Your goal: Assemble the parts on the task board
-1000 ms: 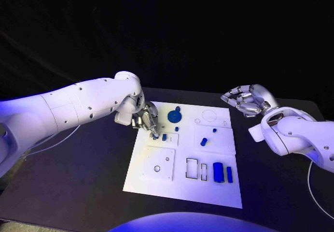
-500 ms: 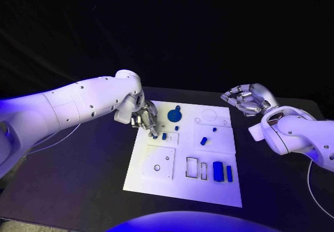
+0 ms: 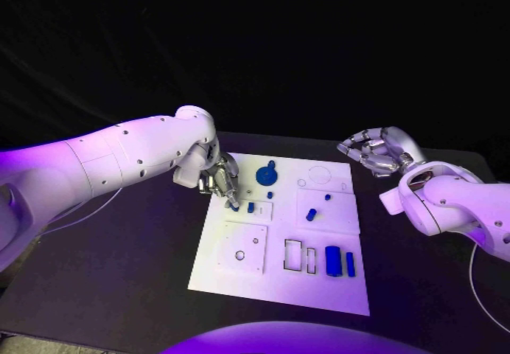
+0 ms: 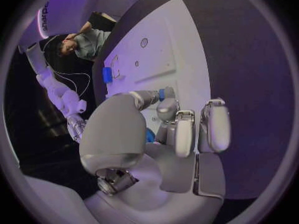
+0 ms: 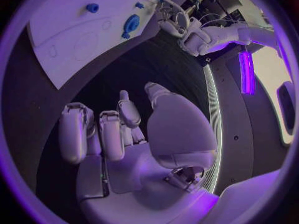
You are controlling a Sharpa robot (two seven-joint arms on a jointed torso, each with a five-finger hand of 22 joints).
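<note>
On the robot's body, "sharpa" lettering shows

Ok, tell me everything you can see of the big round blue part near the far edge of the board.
The round blue part is a flat disc of plain blue, plastic by its look, with a small tab sticking out toward the far edge and a pale spot near its middle. It lies flat on the white task board, in its far left area, beside an outlined circle. Nothing touches it: the left hand works just to its left, over smaller blue pieces, and the right hand hangs off the board. The right wrist view shows the same flat disc.
</note>
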